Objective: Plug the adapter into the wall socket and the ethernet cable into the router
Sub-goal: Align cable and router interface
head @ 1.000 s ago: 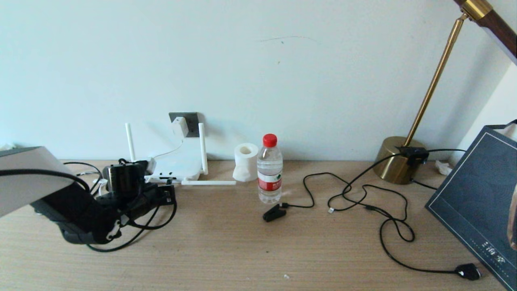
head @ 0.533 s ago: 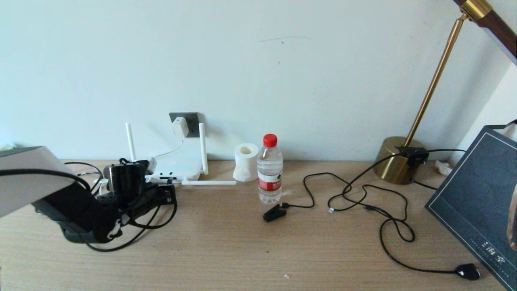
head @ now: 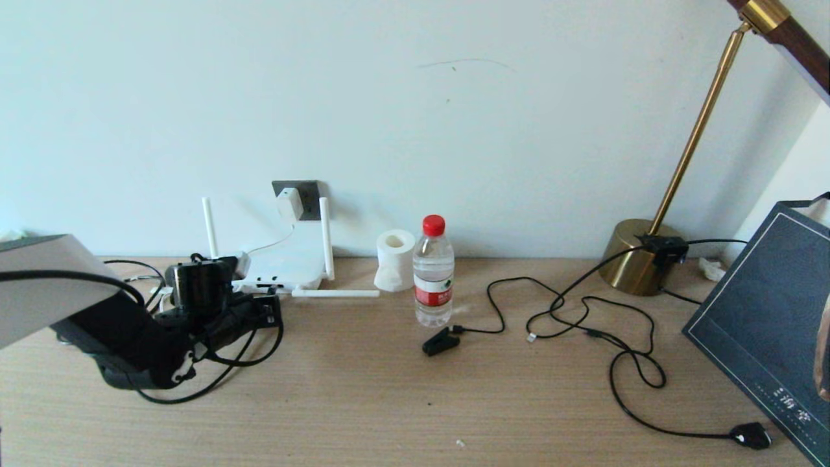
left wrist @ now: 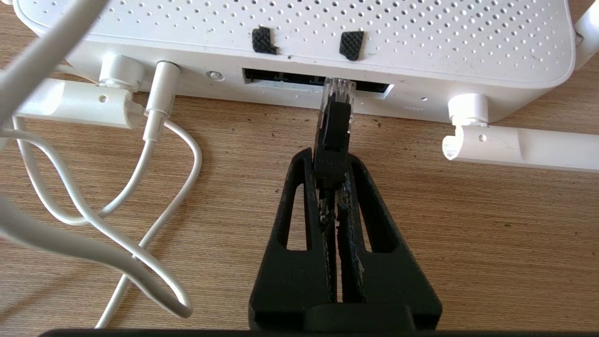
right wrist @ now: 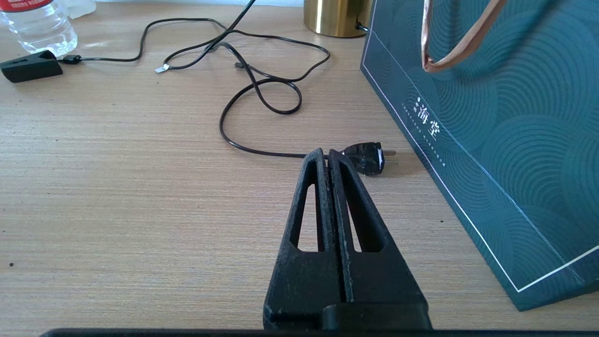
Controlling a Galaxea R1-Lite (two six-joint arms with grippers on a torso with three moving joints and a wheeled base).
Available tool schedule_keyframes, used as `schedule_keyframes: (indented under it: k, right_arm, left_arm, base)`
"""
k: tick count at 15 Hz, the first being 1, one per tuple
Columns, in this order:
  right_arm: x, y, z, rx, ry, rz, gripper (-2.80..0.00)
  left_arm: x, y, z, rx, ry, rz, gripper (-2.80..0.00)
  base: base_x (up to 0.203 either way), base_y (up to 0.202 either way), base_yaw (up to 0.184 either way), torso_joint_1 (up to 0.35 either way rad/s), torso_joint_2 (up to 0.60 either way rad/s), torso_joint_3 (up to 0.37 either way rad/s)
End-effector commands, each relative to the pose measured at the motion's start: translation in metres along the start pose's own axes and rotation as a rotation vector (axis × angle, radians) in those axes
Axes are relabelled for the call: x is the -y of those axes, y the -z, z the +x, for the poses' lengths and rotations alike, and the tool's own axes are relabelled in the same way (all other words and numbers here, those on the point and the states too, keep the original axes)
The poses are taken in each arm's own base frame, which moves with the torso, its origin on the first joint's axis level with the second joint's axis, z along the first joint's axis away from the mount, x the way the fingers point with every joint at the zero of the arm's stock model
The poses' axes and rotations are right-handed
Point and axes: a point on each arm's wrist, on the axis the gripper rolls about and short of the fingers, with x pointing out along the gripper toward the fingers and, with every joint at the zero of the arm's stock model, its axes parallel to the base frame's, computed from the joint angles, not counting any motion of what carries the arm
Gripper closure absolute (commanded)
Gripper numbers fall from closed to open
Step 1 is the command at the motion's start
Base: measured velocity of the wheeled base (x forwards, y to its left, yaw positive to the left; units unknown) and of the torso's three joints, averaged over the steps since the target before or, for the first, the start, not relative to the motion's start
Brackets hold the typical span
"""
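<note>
Adapter: the adapter (head: 289, 203) is sitting in the wall socket (head: 305, 194), well beyond the left gripper, so that half of the task is looking done.
Left gripper: the left gripper (left wrist: 328, 180) is pinching the black boot of the ethernet cable (left wrist: 332, 135), jaws nearly closed on it, low over the table (left wrist: 468, 234).
Cable: the clear plug tip is pointing straight ahead of the gripper, at the mouth of the dark port slot in the router (left wrist: 421, 42).
Seating: whether the tip is already entering the port or only touching its edge is not showing clearly; much of the plug is showing outside, so it is not looking seated.
Router: it is lying just ahead of the gripper, its white cord (left wrist: 154, 140) plugged in to one side.
Right gripper: the right gripper (right wrist: 329, 161) is resting shut and empty, parked well away from the router, near a black plug (right wrist: 367, 158).
Remaining: pushing the plug fully home, then letting go.
</note>
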Motion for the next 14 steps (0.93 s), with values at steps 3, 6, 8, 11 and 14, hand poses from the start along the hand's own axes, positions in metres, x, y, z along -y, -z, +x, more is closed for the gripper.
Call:
schedule_keyframes:
  k: [3,6,8,11,14]
  right_arm:
    - [0.0,0.0,0.0001,-0.001,0.0,0.0,0.0]
    - [0.0,-0.0001,0.0001,-0.002,0.0,0.0,0.0]
    - [0.0,-0.0001,0.0001,-0.002,0.0,0.0,0.0]
    - [0.0,-0.0001,0.0001,-0.002,0.0,0.0,0.0]
    - [0.0,-0.0001,0.0001,-0.002,0.0,-0.001,0.0]
  left_arm:
    - [-0.0011,-0.0034,-0.0023,0.016,-0.004,-0.001,0.0]
    - [-0.0012,-0.004,-0.0035,0.017,-0.004,-0.001,0.0]
    - [-0.0012,-0.0034,-0.0039,0.015,-0.004,-0.001,0.0]
    - [-0.0013,-0.002,-0.0042,0.01,-0.004,-0.001,0.0]
    - [-0.0014,0.0008,-0.0059,0.0,-0.004,0.0,0.0]
  base:
    - [0.0,0.0,0.0,0.0,0.0,0.0]
    - [0.0,0.0,0.0,0.0,0.0,0.0]
    - [0.0,0.0,0.0,0.0,0.0,0.0]
    - [0.0,0.0,0.0,0.0,0.0,0.0]
    - [0.0,0.0,0.0,0.0,0.0,0.0]
